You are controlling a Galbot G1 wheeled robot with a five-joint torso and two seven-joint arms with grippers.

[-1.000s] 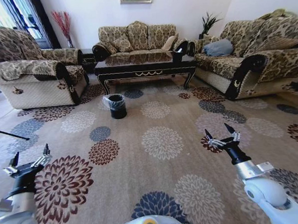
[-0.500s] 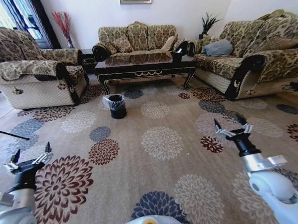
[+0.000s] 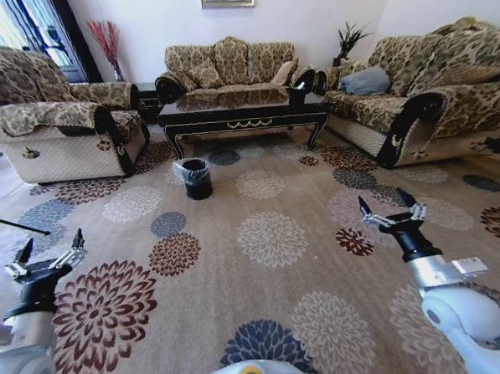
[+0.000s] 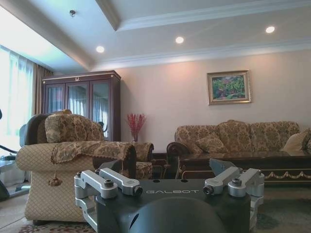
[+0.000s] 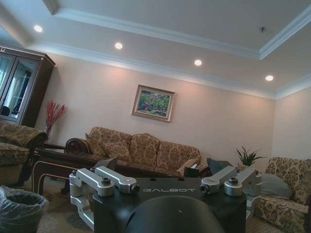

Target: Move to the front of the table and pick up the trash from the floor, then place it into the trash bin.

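The dark wood table [image 3: 244, 112] with gold ornament stands far ahead, between the sofas; it shows too in the left wrist view [image 4: 272, 167] and the right wrist view [image 5: 53, 165]. In front of it, on the flower-patterned floor [image 3: 269, 236], stands the black trash bin [image 3: 196, 177] with a clear liner, also near in the right wrist view [image 5: 19, 206]. I can make out no trash on the carpet. My left gripper [image 3: 46, 255] is raised at the lower left, open and empty. My right gripper [image 3: 390, 211] is raised at the right, open and empty.
An armchair [image 3: 49, 122] stands at the left, a sofa [image 3: 231, 66] behind the table and another sofa [image 3: 430, 94] at the right. A thin dark rod [image 3: 13, 223] lies on the floor at the far left. Wide carpet stretches between me and the bin.
The right gripper has swung outward to the right and a little up. The left gripper has drifted slightly left and up. Both stay open; the room view has hardly shifted.
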